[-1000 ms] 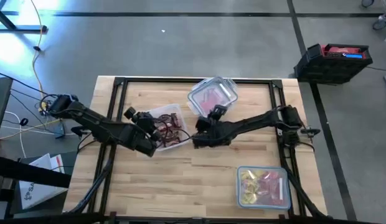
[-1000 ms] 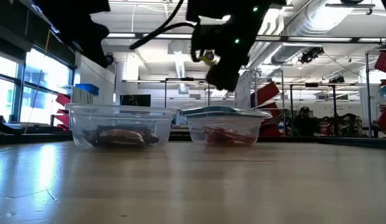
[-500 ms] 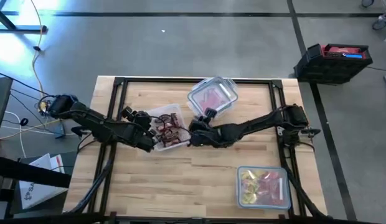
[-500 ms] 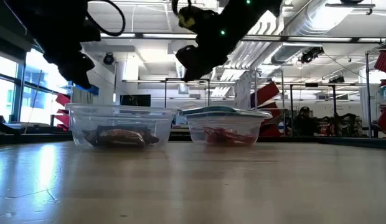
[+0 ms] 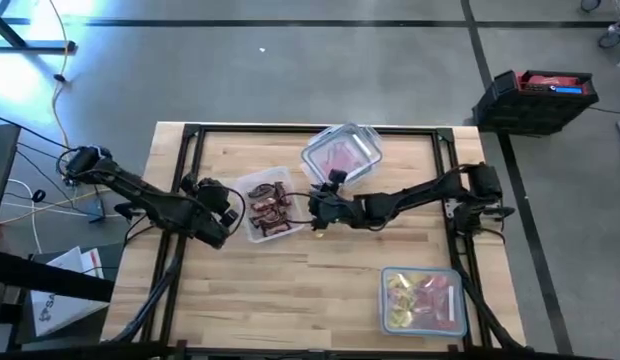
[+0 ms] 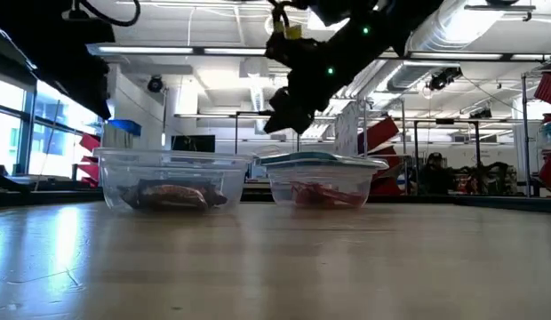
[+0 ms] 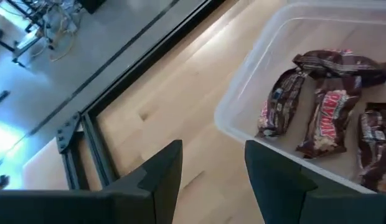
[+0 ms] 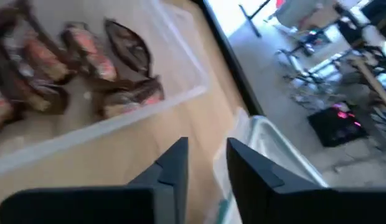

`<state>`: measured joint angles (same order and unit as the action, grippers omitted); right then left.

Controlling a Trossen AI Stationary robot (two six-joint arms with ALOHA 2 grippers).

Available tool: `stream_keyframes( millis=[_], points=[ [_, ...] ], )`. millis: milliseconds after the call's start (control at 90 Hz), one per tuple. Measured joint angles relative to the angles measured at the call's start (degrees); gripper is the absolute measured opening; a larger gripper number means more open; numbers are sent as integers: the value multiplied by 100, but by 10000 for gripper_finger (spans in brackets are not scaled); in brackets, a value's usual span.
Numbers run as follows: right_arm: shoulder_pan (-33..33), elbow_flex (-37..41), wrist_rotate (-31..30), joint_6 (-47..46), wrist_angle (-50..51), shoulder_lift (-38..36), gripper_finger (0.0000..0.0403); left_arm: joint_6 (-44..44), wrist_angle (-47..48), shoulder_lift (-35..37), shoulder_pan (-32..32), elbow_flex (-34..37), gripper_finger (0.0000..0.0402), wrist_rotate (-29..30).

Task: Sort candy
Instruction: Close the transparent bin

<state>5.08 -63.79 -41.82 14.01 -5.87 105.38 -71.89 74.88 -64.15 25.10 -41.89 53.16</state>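
From the high view, the clear rectangular plastic container (image 5: pixel 267 207) holding the dark brown mini bars (image 5: pixel 270 208) sits mid-table between my two grippers. The left gripper (image 5: pixel 222 203) hangs just beside its outer short wall; the right gripper (image 5: pixel 317 209) hangs just beside the opposite wall, about equally near. The left wrist view shows the left fingers (image 7: pixel 160 177) parted to a moderate gap with nothing between them, bars (image 7: pixel 324 118) ahead beyond the rim, their long axes at differing angles. In the right wrist view the right fingers (image 8: pixel 174 165) stand narrowly apart, also empty. The red flat packets lie in the lidded clear container (image 5: pixel 340 155) further back; the mixed yellow and pink sweets (image 5: pixel 422 296) remain in the near clear tub (image 5: pixel 421 300), well apart from both arms. Hidden: the low view cuts off the left gripper, and individual yellow pieces are too small to separate.
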Motion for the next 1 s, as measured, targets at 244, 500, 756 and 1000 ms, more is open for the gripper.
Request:
stream_keyframes(
  millis=[244, 500, 756, 1000],
  points=[
    [-218, -4, -5, -1, 43, 195, 213, -49, -30, 2, 25, 185, 159, -176],
    [-685, -4, -144, 0, -331, 588, 241, 50, -555, 3, 27, 387, 159, -1105],
    [-969, -4, 242, -402, -400, 691, 207, 207, -827, 1, -81, 766, 159, -1545],
    [-996, -4, 241, -648, -508, 691, 122, 695, -1348, 5, -152, 931, 158, -1350]
  ],
)
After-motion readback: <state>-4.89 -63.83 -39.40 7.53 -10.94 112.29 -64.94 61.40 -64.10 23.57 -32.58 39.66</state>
